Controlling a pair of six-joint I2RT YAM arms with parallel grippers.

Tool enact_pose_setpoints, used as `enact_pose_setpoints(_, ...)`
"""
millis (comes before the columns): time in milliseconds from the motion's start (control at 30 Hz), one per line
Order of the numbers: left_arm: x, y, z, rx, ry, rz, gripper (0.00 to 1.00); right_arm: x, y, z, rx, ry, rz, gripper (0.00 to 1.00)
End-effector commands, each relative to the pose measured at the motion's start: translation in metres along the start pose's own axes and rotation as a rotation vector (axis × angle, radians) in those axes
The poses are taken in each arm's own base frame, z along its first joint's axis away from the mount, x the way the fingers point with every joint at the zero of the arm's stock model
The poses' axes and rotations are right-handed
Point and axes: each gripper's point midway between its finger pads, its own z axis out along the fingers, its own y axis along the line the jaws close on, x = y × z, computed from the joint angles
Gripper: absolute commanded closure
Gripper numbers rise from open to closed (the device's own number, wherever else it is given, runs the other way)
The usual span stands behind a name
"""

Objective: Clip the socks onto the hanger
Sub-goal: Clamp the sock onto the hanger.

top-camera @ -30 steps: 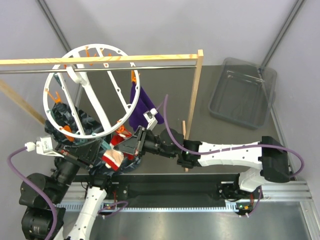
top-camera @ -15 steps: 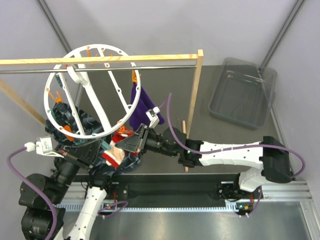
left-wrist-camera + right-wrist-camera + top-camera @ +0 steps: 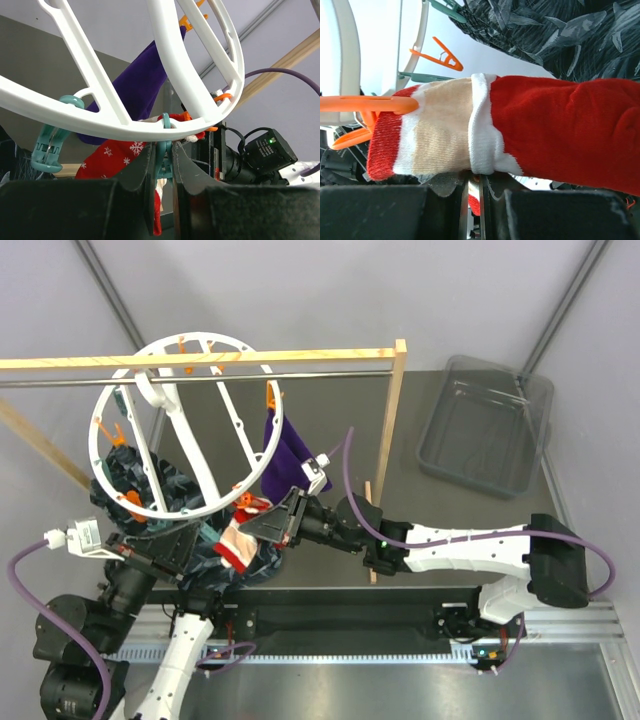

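- The left end effector (image 3: 162, 150) is closed on a teal clip (image 3: 163, 120) that hangs from the rim of the hanger (image 3: 172, 55). It looks to be squeezing the clip.
- The right end effector (image 3: 475, 182) is closed on a red sock (image 3: 545, 130), pinching it from below. The striped end of the sock touches the tip of an orange clip (image 3: 367, 104).
- The red sock sits just under the near rim of the hanger, above the near left part of the counter (image 3: 440, 500).
- The purple sock (image 3: 285, 450) is already clipped to the hanger's right rim and hangs down from it.
- Dark patterned fabric (image 3: 555, 30) lies under the hanger.
- Risk: the hanger hangs freely from the wooden rack (image 3: 385, 430), so a push from the sock could swing the rim away from the clip.
- Risk: if the left grip slips off the small clip, its jaws could snap shut before the sock is in.
- Risk: the sock end sits at the orange clip, not the teal one, so it could snag there.
- Risk: only a little cloth is pinched, so the sock could drop.
- Count: two end effectors, one hanger, one rack and one grey bin (image 3: 485, 425) at the far right corner.
- Count: two socks are clear, one red and one purple.
- Count: the left wrist view shows two teal clips. There are several orange ones, too small to number.
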Motion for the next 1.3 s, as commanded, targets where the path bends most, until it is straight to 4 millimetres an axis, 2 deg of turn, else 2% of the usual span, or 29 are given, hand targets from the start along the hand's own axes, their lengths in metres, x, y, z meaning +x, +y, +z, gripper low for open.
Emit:
enact_pose_setpoints(0, 0.011, 0.002, -0.006, 0.003, 0.038, 0.001, 1.00, -0.017, 0.045, -0.005, -0.135, -0.036, 0.017, 1.00)
enact_pose_setpoints(467, 0.015, 0.002, -0.007, 0.008, 0.049, -0.017, 1.00, -0.023, 0.058, 0.001, -0.174, -0.042, 0.024, 1.00)
enact_pose_setpoints(933, 0.014, 0.000, -0.009, 0.014, 0.042, -0.019, 1.00, -0.024, 0.058, 0.018, -0.187, -0.023, 0.038, 1.00)
enact_pose_setpoints(1267, 0.015, 0.003, -0.010, 0.005, 0.038, -0.011, 1.00, -0.023, 0.059, 0.018, -0.197, -0.018, 0.042, 1.00)
